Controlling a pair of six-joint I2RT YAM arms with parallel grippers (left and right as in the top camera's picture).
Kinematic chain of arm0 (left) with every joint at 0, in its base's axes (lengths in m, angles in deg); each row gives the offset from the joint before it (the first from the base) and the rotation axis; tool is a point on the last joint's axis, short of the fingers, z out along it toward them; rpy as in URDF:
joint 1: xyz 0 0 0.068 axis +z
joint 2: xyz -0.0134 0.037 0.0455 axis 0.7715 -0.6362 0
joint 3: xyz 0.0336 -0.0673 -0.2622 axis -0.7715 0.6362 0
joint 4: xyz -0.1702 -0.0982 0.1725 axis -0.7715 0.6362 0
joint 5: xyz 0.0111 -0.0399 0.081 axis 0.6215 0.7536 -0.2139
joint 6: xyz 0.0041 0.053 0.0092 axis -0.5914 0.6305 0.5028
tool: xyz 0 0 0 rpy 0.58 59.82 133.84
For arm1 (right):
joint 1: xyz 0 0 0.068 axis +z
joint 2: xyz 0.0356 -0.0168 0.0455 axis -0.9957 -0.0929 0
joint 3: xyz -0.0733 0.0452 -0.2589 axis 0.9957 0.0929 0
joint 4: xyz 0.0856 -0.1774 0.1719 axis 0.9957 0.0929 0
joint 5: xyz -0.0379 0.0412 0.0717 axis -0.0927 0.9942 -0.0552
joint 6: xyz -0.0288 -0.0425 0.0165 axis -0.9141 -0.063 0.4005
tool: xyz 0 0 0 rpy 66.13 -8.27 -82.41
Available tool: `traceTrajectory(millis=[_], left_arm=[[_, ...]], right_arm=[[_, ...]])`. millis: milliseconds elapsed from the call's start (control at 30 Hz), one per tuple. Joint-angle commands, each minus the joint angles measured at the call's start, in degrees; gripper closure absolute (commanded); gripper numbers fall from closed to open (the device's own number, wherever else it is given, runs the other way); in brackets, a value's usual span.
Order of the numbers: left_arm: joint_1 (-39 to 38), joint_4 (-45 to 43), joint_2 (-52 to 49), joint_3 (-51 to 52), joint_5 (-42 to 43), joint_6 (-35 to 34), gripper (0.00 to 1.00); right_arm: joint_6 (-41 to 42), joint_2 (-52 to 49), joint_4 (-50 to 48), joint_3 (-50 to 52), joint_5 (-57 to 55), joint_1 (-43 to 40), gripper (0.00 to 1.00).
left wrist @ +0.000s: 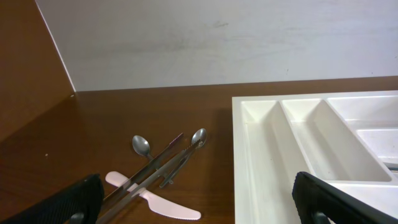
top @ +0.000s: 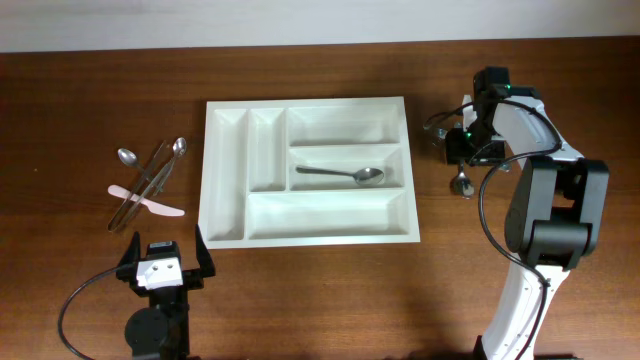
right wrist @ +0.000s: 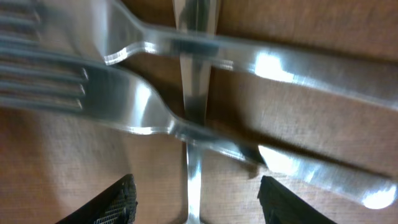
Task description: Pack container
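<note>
The white cutlery tray (top: 305,241) lies in the middle of the wooden table (top: 320,300), and one spoon (top: 345,175) lies in its middle right compartment with the bowl to the right. The right gripper (top: 462,148) is down over a small heap of cutlery just right of the tray's far right corner. In the right wrist view its dark fingers (right wrist: 118,202) stand apart, so the gripper is open and grips nothing. Between them runs the thin handle of a second spoon (right wrist: 194,93), pointing near to far. Two forks cross over that handle just beyond the fingertips: the nearer fork (right wrist: 143,106) has its tines to the left, and the farther fork (right wrist: 249,59) lies almost parallel beyond it. In the overhead view a spoon bowl (top: 461,184) shows on the near side of this gripper. The left gripper (top: 166,255) sits at the near left of the table, close beside the tray's near left corner, fingers spread wide and empty. A second heap lies beyond it, left of the tray: a pink knife (top: 150,203), two small spoons (top: 127,157) and some long metal pieces crossed over them.
</note>
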Motion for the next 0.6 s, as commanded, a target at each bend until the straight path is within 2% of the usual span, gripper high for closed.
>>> traceTrajectory(millis=[0, 567], left_arm=[[0.3, 0.3, 0.5, 0.1, 0.7, 0.5, 0.01], [0.3, 0.3, 0.5, 0.1, 0.6, 0.5, 0.01]], right_arm=[[-1.4, -0.2, -2.0, 0.4, -0.6, -0.1, 0.37], [-5.4, -0.2, -4.9, 0.4, -7.6, -1.6, 0.29]])
